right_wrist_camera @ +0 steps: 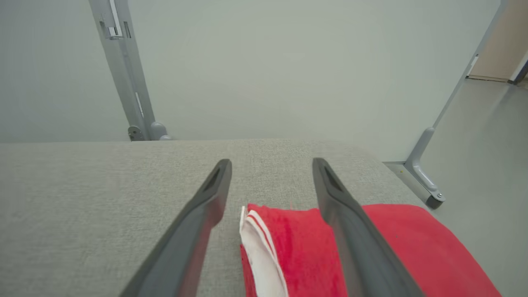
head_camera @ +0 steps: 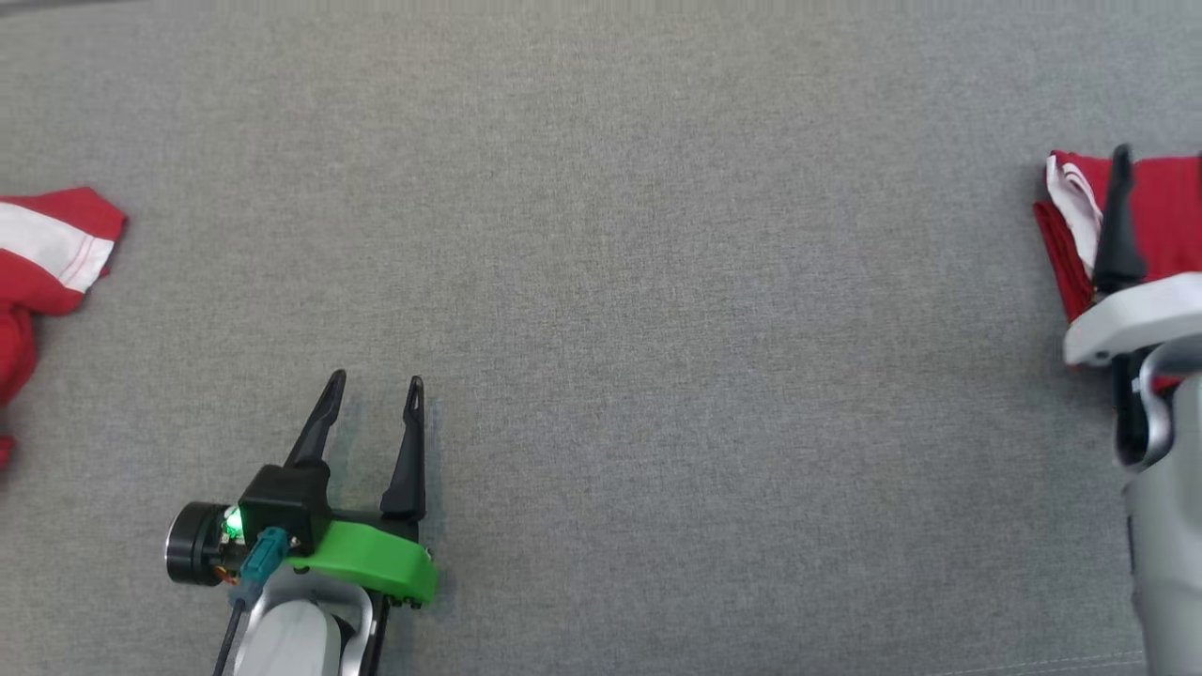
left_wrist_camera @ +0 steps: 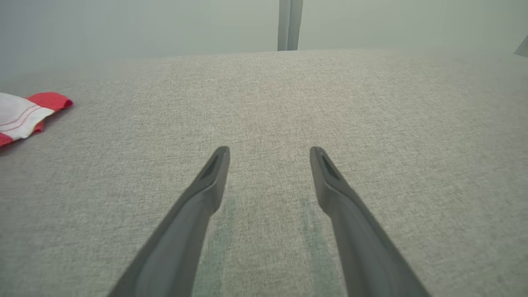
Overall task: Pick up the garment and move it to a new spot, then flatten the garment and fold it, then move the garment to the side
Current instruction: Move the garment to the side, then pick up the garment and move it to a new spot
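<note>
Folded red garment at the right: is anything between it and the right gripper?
Nothing visible stands between them. The right gripper hangs open directly over the folded garment, which lies on the grey surface near its edge.

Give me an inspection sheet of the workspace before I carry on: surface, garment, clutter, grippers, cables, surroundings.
Surface: grey fabric surface, flat and even.
Job's things: folded garment, red and white, lying at the surface's right end, near its edge.
Clutter: second red-and-white garment, bunched at the far left.
Grippers: left gripper, jaws open over plain fabric; right gripper, jaws open above the folded garment, not gripping it.
Cables: teal-plugged cable at the left wrist, away from both garments.
Surroundings: grey frame posts, pale wall, smooth floor beyond the right end.
</note>
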